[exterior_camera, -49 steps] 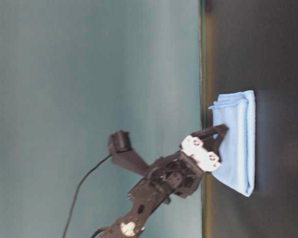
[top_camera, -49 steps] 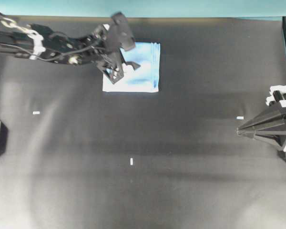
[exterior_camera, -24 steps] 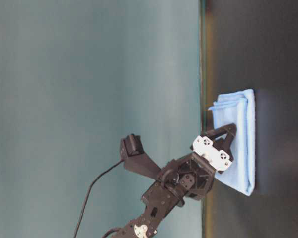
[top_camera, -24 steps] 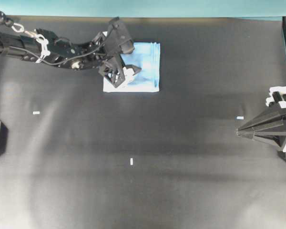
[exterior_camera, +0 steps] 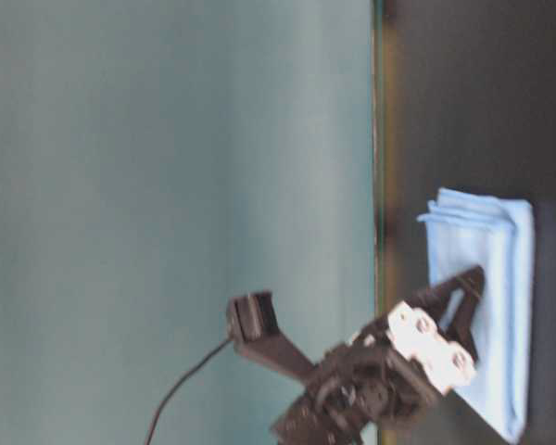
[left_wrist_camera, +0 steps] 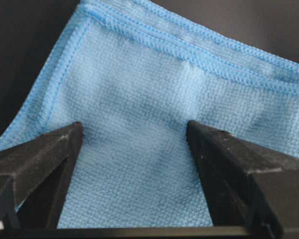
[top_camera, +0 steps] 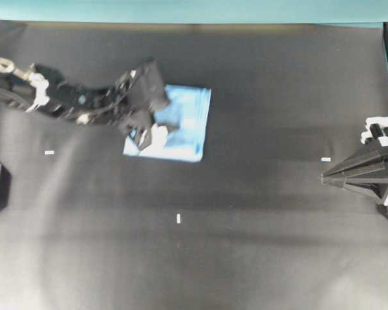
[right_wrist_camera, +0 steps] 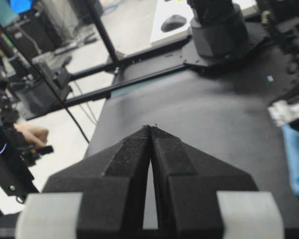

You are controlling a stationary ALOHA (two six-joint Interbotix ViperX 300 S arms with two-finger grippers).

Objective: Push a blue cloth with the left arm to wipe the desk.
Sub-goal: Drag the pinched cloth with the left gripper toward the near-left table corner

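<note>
The desk is covered with a flat, dull black sheet, and lots of bare room is seen in front and to the right. The left arm is stretched in from the left. The blue cloth, soft, woven and folded square with stitched darker edges, is pressed down near the far edge. The left gripper is held wide on it. The right gripper is closed to a point, well apart.

Woven blue cloth on matt black desk.
</note>
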